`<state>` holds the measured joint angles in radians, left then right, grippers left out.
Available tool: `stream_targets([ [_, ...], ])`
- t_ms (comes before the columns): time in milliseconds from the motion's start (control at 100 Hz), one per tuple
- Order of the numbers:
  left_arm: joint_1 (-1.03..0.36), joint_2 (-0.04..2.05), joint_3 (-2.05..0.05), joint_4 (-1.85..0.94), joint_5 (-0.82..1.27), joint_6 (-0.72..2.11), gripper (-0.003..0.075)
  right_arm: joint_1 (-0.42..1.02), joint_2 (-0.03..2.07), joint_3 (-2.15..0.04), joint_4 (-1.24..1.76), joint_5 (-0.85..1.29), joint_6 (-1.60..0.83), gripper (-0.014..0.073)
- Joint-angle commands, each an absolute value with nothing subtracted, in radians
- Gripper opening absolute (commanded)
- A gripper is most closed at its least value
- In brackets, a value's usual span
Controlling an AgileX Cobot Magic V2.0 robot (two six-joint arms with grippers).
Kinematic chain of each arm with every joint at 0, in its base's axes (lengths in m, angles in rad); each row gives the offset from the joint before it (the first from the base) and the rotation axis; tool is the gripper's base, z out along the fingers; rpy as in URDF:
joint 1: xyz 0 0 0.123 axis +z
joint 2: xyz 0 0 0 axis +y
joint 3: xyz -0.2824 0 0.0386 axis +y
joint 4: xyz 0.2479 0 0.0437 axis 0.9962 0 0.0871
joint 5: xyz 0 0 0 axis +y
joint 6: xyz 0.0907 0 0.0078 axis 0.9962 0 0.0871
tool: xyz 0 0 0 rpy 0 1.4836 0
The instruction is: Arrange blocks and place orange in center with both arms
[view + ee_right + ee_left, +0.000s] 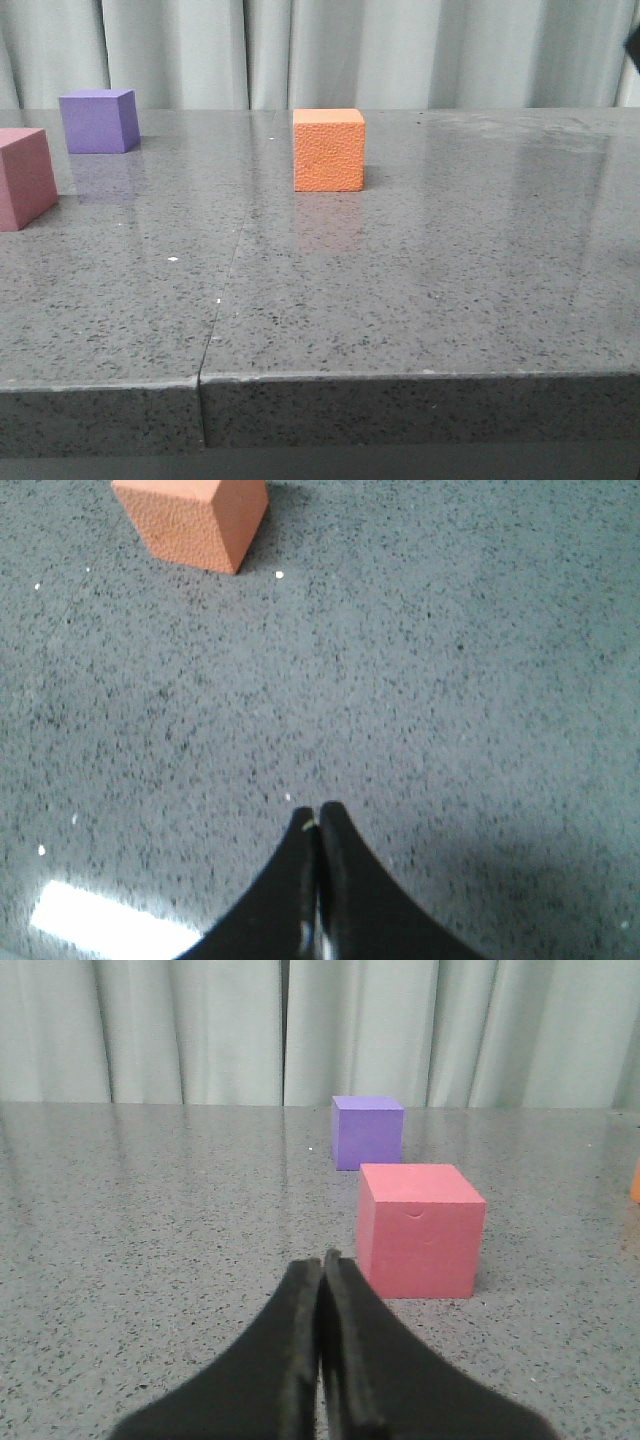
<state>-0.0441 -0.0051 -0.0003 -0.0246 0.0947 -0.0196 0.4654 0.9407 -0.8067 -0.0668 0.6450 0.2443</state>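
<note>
The orange cube (329, 150) stands on the grey speckled tabletop (400, 280) near the middle, toward the back. A purple cube (98, 120) sits at the back left, and a pink-red cube (24, 178) lies at the left edge of the front view, partly cut off. Only a sliver of my right gripper shows in the front view. My left gripper (321, 1258) is shut and empty, low over the table, just short of the pink-red cube (420, 1228), with the purple cube (367, 1131) behind it. My right gripper (317, 812) is shut and empty, well back from the orange cube (195, 518).
Pale grey curtains (320, 50) hang behind the table. A seam (222, 290) runs through the tabletop from back to the front edge (400, 378). A sliver of the orange cube (636, 1180) shows at the edge of the left wrist view.
</note>
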Motion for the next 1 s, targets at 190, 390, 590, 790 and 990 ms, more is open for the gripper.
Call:
stream_targets([
  [190, -0.048, -0.036, 0.042, -0.031, 0.000, -0.019, -0.0020, 0.468, 0.691, -0.644, -0.082, 0.520, 0.232, -0.0069],
  [390, -0.048, -0.036, 0.038, -0.059, -0.052, -0.021, -0.0020, 0.468, 0.503, -0.549, -0.082, 0.495, 0.232, -0.0069],
  [590, -0.048, -0.034, -0.020, -0.103, -0.055, -0.033, -0.0021, 0.468, 0.376, -0.501, -0.082, 0.518, 0.232, -0.0069],
  [790, -0.048, 0.017, -0.151, -0.106, 0.045, -0.033, -0.0021, 0.468, 0.360, -0.501, -0.081, 0.534, 0.232, -0.0069],
  [990, -0.058, 0.173, -0.347, -0.059, 0.191, -0.019, -0.0020, 0.468, 0.360, -0.501, -0.081, 0.534, 0.232, -0.0069],
])
